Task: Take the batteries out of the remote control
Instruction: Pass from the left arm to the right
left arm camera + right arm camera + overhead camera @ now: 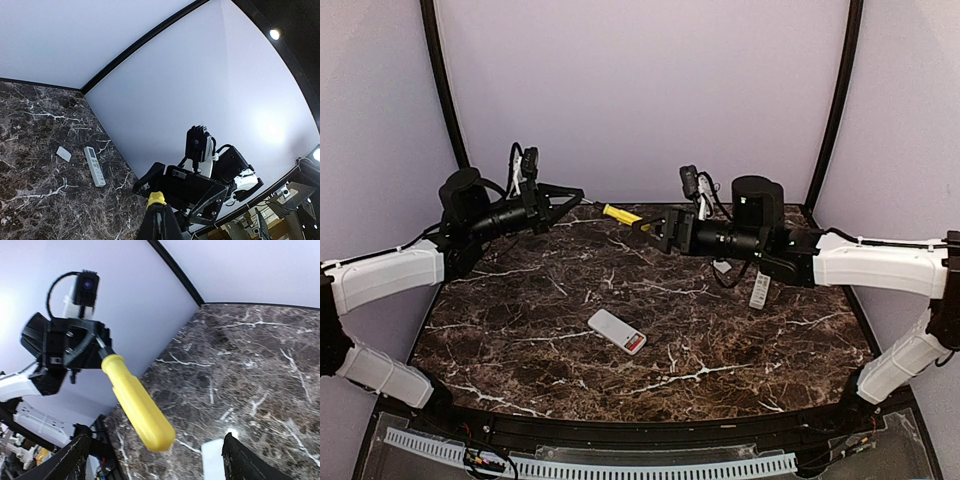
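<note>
Dark brown marble veined with white covers the table (520, 330), shut in by lilac walls. At about 11 o'clock on it, the left gripper (572, 195) is pressed together on the metal shaft of a yellow-handled screwdriver (620, 213). The handle points toward 4 o'clock, at the right gripper (655, 232). That claw's fingers (72, 460) stand spread wide either side of the handle's butt, gripping nothing.

The batteries (634, 343) show as a red patch in the open end of the white remote control (608, 324) near the table's centre, at roughly 6 o'clock from both claws and well apart from them. Its long axis runs from 10 to 4 o'clock, with the battery end at 4. The empty right gripper looks the nearer, but I judge it closes on the screwdriver's handle next, taking it from the left one. A second remote (760, 290) lies at 3 o'clock, beneath the right arm.
</note>
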Tool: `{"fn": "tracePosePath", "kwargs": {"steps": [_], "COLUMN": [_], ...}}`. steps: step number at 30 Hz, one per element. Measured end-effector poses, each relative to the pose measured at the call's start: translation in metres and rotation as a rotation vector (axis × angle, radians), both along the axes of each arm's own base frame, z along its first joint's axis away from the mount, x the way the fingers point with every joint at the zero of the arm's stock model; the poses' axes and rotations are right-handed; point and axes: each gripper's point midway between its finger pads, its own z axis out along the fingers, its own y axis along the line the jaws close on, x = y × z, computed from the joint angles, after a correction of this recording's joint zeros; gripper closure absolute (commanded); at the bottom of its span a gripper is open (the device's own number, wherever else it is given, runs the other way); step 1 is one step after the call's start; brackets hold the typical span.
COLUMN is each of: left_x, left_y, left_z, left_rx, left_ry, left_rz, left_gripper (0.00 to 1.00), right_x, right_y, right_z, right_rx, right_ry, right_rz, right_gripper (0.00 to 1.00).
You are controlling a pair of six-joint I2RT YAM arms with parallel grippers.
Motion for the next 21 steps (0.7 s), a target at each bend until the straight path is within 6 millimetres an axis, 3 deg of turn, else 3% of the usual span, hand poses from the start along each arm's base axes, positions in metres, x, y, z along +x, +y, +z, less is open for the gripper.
{"fn": "tracePosePath", "kwargs": {"steps": [8, 14, 21], "left_x": [-0.017, -0.027, -0.031], "left_y": [0.003, 0.004, 0.004], "left_z": [0.025, 0.035, 0.033], "left_rx": [-0.078, -0.124, -0.131], "left_ry": [-0.102, -0.143, -0.143], "left_rz": [-0.046, -0.078, -0.098], "left_gripper": [1.0, 1.0, 1.0], "right_x": [-0.019, -0.025, -0.027], "right_y": [0.021, 0.025, 0.027], "right_z": [0.04, 0.05, 0.052], "right_rx": [0.192, 0.243, 0.261], "right_ry": [0.005, 0.005, 0.005], "right_rz": [0.162, 0.21, 0.232], "right_gripper": [0.21, 0.31, 0.42]}}
